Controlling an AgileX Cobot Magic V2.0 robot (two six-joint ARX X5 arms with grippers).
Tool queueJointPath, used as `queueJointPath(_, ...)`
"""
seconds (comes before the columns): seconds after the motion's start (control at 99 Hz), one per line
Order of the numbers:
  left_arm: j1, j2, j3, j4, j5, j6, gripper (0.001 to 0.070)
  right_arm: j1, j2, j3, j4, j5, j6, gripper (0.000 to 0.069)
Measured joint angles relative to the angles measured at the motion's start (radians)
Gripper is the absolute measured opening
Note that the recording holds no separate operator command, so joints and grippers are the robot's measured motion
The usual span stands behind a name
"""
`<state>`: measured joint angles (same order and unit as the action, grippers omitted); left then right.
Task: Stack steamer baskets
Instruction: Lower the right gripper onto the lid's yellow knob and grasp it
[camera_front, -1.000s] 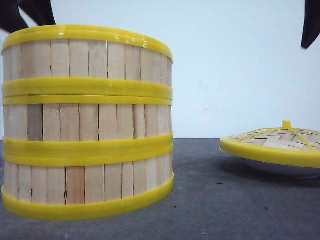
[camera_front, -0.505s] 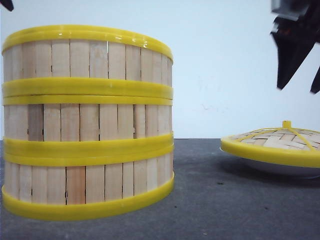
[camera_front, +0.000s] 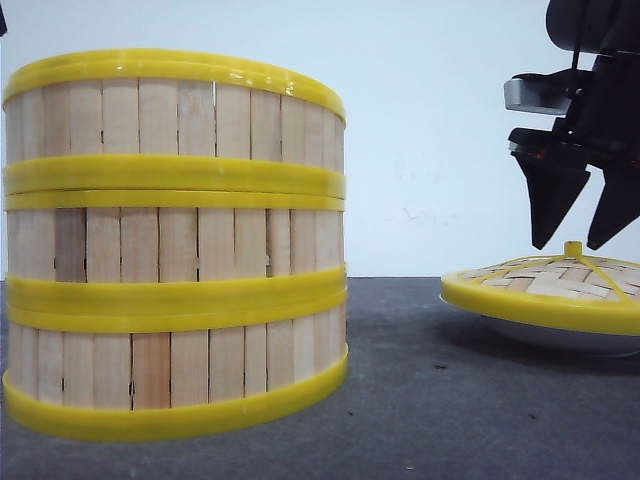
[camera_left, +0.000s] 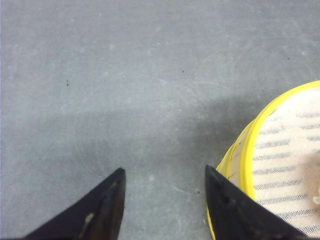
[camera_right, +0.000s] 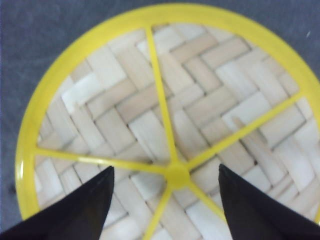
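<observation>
— Where do the baskets stand?
— All three steamer baskets (camera_front: 175, 245) already stacked in one column on the dark table (camera_front: 420, 400), at the left of the front view, close to the camera. Well apart from the woven lid (camera_front: 545, 285), sitting on a white plate (camera_front: 560, 335) at the right.
— And the coming move?
— Probably the lid. Directly below the right gripper (camera_front: 582, 240), knob (camera_front: 573, 248) just under the gap between the spread fingers, not yet touched. No long axis to speak of: round, domed, symmetric about the knob.
— Nearer arm?
— The right, plainly. Left gripper (camera_left: 165, 195) also spread, holding nothing, hovering beside the stack's top rim.
— Differences between views?
— Right wrist view: knob (camera_right: 176, 174) centred between the fingers, spokes radiating. Front view: height above it instead. Left wrist view: perforated white liner (camera_left: 290, 160) inside the top basket, hidden from the front.
</observation>
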<state>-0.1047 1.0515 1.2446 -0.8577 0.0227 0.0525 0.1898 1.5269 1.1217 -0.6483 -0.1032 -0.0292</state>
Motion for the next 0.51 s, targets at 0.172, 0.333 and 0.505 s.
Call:
queueJointPath(0.172,0.000,0.000,0.000,0.000,0.000,0.000,0.0298,0.000,0.016,0.000,0.011,0.000,0.000,0.0304)
queueJointPath(0.333,0.000,0.000,0.000,0.000,0.000,0.000,0.0298,-0.001,0.024,0.000,0.013,0.002,0.000,0.0276)
queueJointPath(0.505,0.000,0.000,0.000,0.000,0.000,0.000,0.0298,-0.001,0.026,0.000,0.013,0.007,0.000,0.0250)
